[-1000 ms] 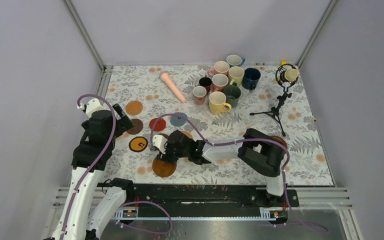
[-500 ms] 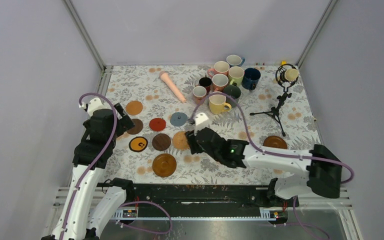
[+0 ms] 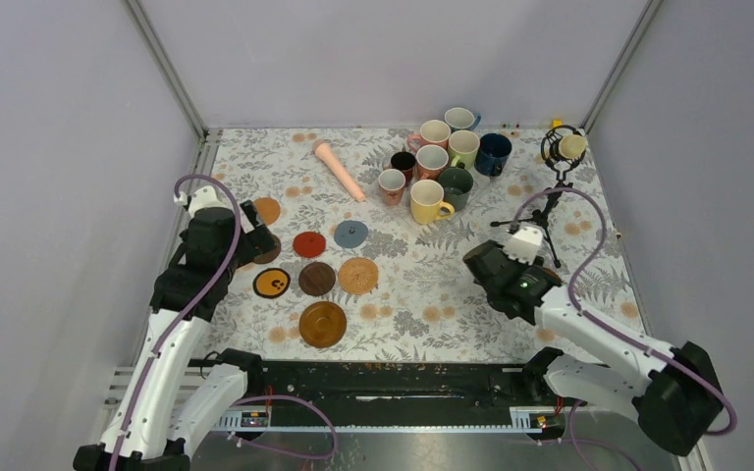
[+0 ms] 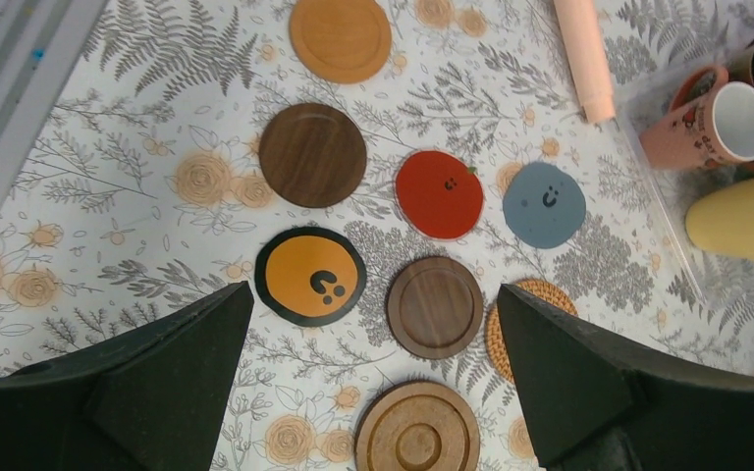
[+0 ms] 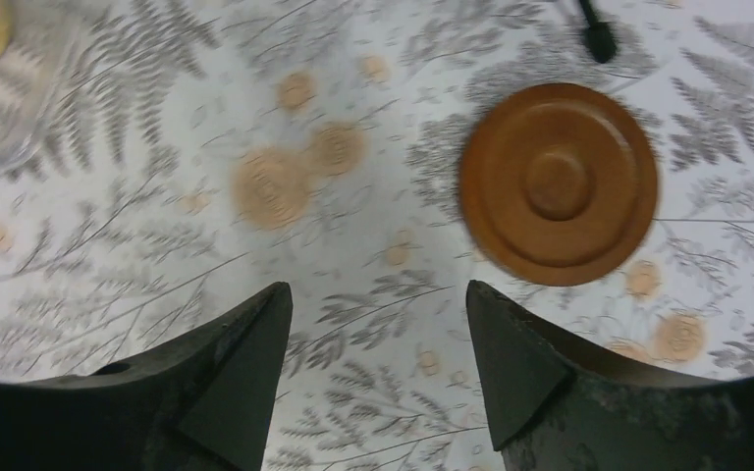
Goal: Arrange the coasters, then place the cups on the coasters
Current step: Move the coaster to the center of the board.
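Coasters, thin round discs (image 3: 316, 279), are lying right of my left gripper (image 3: 258, 231) overhead, ceramic mugs (image 3: 429, 200) clustering beyond my right gripper (image 3: 477, 259). Left wrist: I'm seeing jaws spread wide, empty. Right wrist: jaws standing apart, ridged orange-brown wooden coaster (image 5: 558, 183) lying ahead-right.

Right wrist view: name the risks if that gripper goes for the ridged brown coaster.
1. The ridged brown coaster lies flat, right of the open gap of the right gripper; fingers may slip off its thin edge.
2. A foot of the microphone stand is close by, and the purple cable loops past the stand; either could topple it.
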